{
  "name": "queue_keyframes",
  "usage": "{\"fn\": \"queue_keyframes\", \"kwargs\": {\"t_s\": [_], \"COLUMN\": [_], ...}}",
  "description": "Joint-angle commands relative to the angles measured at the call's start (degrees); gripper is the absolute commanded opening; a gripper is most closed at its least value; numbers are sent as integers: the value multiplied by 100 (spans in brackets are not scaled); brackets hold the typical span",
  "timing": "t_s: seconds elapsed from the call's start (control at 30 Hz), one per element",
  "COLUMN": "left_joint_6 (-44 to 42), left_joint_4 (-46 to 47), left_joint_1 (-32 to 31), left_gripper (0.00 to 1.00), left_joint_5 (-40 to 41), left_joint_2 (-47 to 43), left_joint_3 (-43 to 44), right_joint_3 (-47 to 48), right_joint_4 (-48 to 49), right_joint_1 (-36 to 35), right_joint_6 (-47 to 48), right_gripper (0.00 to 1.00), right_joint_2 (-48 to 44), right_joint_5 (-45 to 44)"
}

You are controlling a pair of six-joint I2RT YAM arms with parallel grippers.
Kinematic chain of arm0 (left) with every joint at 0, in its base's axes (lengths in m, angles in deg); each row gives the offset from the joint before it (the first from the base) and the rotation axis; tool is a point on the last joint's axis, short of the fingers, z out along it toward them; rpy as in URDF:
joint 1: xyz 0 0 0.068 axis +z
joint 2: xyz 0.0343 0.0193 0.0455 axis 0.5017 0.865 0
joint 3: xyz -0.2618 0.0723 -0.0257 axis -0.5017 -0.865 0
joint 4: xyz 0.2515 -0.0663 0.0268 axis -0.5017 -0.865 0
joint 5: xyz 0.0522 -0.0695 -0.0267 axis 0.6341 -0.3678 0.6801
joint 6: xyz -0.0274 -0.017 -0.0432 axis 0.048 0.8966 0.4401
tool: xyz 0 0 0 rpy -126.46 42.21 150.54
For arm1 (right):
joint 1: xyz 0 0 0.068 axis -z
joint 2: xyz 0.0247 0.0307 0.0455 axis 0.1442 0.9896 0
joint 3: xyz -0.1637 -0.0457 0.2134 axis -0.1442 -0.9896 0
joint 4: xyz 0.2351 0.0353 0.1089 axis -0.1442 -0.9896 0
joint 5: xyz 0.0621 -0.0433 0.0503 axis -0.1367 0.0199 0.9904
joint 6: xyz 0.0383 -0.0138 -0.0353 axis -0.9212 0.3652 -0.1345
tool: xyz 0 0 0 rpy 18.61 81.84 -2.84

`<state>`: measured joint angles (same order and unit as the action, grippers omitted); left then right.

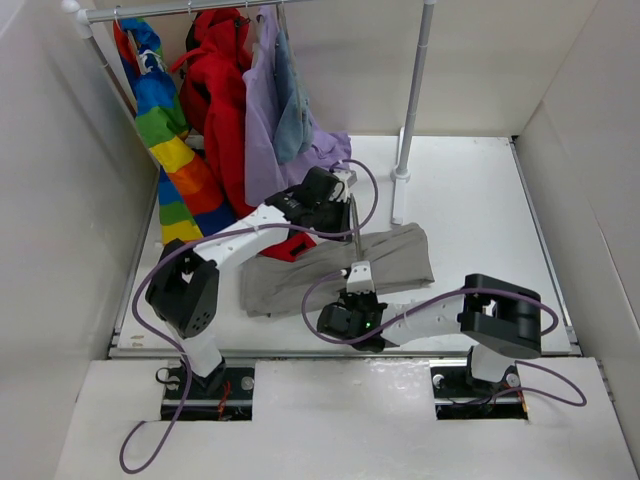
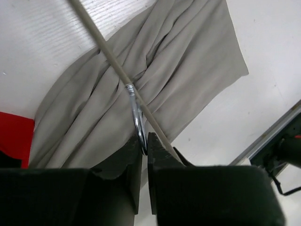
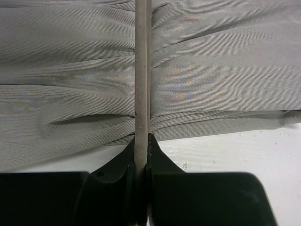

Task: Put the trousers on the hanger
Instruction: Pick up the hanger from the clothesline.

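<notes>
White table (image 1: 480,200) spread out ahead of me, and at the back the rail (image 1: 200,8) carries a rainbow garment (image 1: 165,130), a red coat (image 1: 225,100) and a lilac garment (image 1: 262,110), with an upright pole (image 1: 415,90) standing to their right. Down in the middle, between my two arms, the trousers (image 1: 395,255) lie flat and rumpled on the table, their left end right by the red coat's hem. Across them runs the hanger (image 1: 354,235) – its thin grey rod (image 3: 142,70) passes straight over the bunched fabric, folds gathering on either side of it. Whether the cloth is threaded through the loop, I can't tell from here. My left gripper (image 2: 145,141) is pinched tight on the hanger's shiny metal hook (image 2: 136,115), jaws almost together around it. My right gripper (image 3: 142,141) is pressed against the rod at the trousers' near edge – fingers shut together under the rod, no gap showing.
</notes>
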<state>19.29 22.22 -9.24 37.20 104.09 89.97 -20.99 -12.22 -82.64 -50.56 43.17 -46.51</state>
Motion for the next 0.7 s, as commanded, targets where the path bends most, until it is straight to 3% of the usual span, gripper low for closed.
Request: {"fn": "queue_keyframes", "kwargs": {"t_s": [0.0,0.07,0.1,0.13,0.23,0.4,0.67], "left_joint_6": [29,29,29,82,196,249,442], "left_joint_4": [-58,-59,-59,-59,-59,-59,-6], "left_joint_1": [33,33,33,33,155,270,323], "left_gripper": [1,0,0,0,0,0,0], "left_joint_5": [-10,-10,-62,-62,61,114,-167], "left_joint_2": [-164,-164,-243,-243,-383,-437,-542], "left_joint_3": [266,266,144,143,-112,-340,-288], "right_joint_3": [-206,-144,-144,-66,57,5,575], "right_joint_4": [160,107,107,-76,-341,-543,-834], "right_joint_1": [-1,-1,-1,-1,-1,-1,-1], "right_joint_6": [2,55,55,55,108,651,2137], "right_gripper": [0,4,14,47,89,100,100], "right_joint_2": [333,334,334,334,36,-1192,-2978], "right_joint_5": [1543,1543,1543,1543,1648,1841,2614]}}
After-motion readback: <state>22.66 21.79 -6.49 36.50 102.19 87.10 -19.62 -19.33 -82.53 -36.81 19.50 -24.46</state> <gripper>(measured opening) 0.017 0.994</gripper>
